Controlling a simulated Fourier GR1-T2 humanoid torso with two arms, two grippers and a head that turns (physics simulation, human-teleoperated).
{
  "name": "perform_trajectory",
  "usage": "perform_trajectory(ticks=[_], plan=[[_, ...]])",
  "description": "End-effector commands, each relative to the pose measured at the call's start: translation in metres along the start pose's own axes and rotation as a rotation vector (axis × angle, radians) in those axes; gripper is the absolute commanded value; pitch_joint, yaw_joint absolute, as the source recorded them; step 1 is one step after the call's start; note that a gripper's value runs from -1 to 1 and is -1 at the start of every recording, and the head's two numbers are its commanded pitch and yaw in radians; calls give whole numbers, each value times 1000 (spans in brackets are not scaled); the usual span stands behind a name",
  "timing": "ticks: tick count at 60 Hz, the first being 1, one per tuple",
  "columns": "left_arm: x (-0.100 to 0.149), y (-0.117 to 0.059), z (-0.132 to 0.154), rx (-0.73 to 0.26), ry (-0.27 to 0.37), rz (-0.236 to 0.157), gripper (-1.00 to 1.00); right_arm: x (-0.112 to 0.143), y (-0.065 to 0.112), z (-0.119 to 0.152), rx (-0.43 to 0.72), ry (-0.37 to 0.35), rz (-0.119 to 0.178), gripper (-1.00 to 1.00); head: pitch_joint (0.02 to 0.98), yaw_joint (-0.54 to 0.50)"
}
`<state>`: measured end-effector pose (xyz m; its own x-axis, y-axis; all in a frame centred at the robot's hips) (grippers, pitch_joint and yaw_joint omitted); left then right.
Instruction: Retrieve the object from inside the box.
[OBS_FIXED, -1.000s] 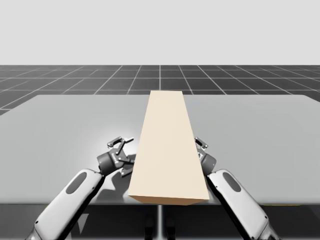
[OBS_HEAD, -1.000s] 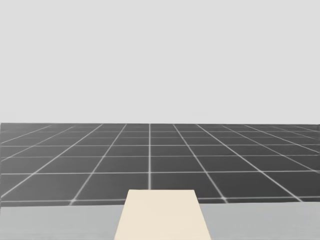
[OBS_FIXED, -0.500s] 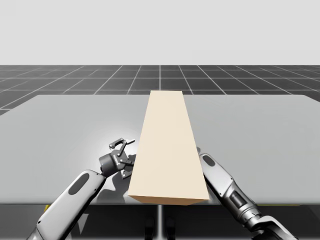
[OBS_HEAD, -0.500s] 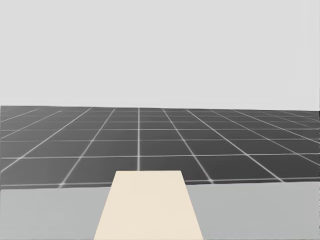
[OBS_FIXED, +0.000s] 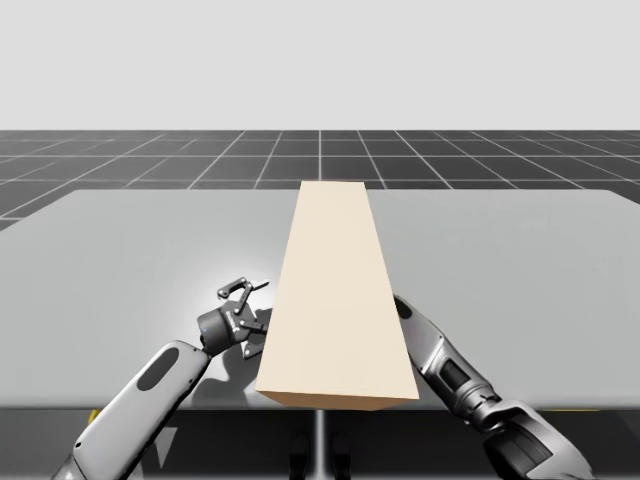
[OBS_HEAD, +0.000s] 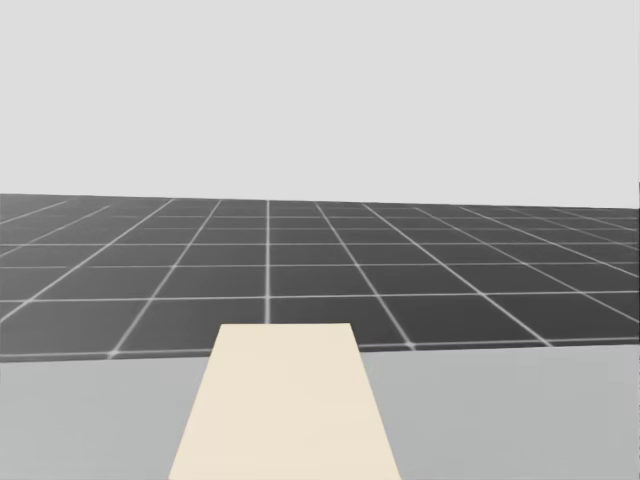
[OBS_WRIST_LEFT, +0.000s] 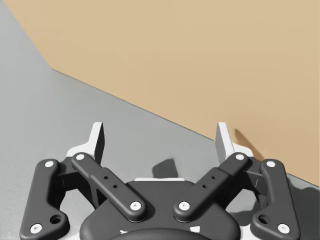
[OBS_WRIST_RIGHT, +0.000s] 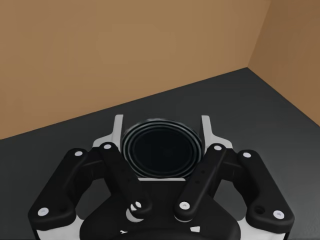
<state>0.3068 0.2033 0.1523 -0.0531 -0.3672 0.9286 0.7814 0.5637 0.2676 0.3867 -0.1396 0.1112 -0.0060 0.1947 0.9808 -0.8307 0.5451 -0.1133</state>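
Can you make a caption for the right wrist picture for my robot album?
Inside the tan box, my right gripper holds a dark round object between its jaws.

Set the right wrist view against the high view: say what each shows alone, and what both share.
Right wrist view: my right gripper inside the tan box, jaws shut on a dark round object. High view: my left gripper, jaws open, beside the box on the grey table; my right arm meeting its right side. Both: the box, inside in one, outside in the other.
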Motion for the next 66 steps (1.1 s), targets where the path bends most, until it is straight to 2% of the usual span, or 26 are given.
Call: perform_trajectory(ticks=[1,4,5,15,35,39,43,45,46,48,50,56,66], plan=[[-1,1,0,5,0,0,-1000,-20,3,21,-134,34,-28,966,226,-116],[-1,3,1,9,-1,1,-1000,-13,-4,38,-166,19,-15,978,227,-116],[-1,4,2,13,-2,3,-1000,-11,-7,48,-183,12,3,968,225,-116],[-1,11,5,32,-10,12,-1000,-1,-27,101,-286,-23,44,954,218,-116],[0,15,9,46,-18,17,-1000,25,-58,177,-441,-76,119,952,205,-118],[1,16,10,47,-19,17,-1000,31,-64,186,-464,-80,130,970,204,-119],[1,16,10,49,-19,16,-1000,39,-73,194,-496,-85,157,971,200,-116],[1,16,11,49,-20,17,-1000,43,-77,197,-504,-91,157,950,199,-116],[0,17,11,51,-20,17,-1000,48,-83,200,-525,-98,170,971,198,-116],[0,17,11,53,-20,18,-1000,51,-86,202,-536,-105,175,970,197,-116],[0,17,11,56,-19,18,-1000,59,-92,207,-553,-119,178,976,197,-116],[0,18,11,59,-19,19,-1000,84,-109,218,-601,-147,213,984,194,-118],[-1,19,11,61,-19,18,-1000,124,-126,229,-638,-186,266,988,192,-121]])
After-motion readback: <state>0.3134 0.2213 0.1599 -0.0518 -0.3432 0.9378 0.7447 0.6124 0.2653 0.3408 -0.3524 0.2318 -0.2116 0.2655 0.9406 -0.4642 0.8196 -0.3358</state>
